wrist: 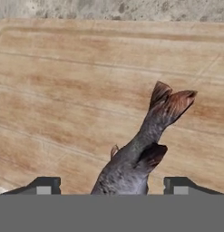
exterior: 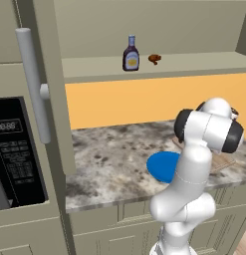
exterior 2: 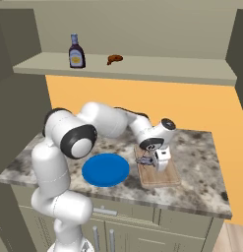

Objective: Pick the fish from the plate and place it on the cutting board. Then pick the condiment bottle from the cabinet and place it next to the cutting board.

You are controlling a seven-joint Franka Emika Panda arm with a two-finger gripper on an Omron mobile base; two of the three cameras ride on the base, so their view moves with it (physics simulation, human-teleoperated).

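Note:
My gripper [wrist: 111,186] points down at the light wooden cutting board [wrist: 63,90], its two dark fingertips [wrist: 45,185] spread wide. The silver-grey fish [wrist: 131,163] sits between them with a gap on each side, tail pointing away over the board. From the right base view the gripper [exterior 2: 153,160] hangs low over the middle of the cutting board [exterior 2: 162,174], with the fish [exterior 2: 145,160] at its tips. The blue plate [exterior 2: 106,170] lies bare just left of the board. The condiment bottle [exterior: 131,55] stands upright on the cabinet shelf [exterior: 194,64].
A small brown lump [exterior 2: 114,59] lies on the shelf right of the bottle [exterior 2: 76,51]. A tall unit with a grey bar handle [exterior: 32,84] and a microwave [exterior: 17,149] close off the left. An orange wall panel [exterior 2: 201,108] backs the speckled counter [exterior 2: 197,147].

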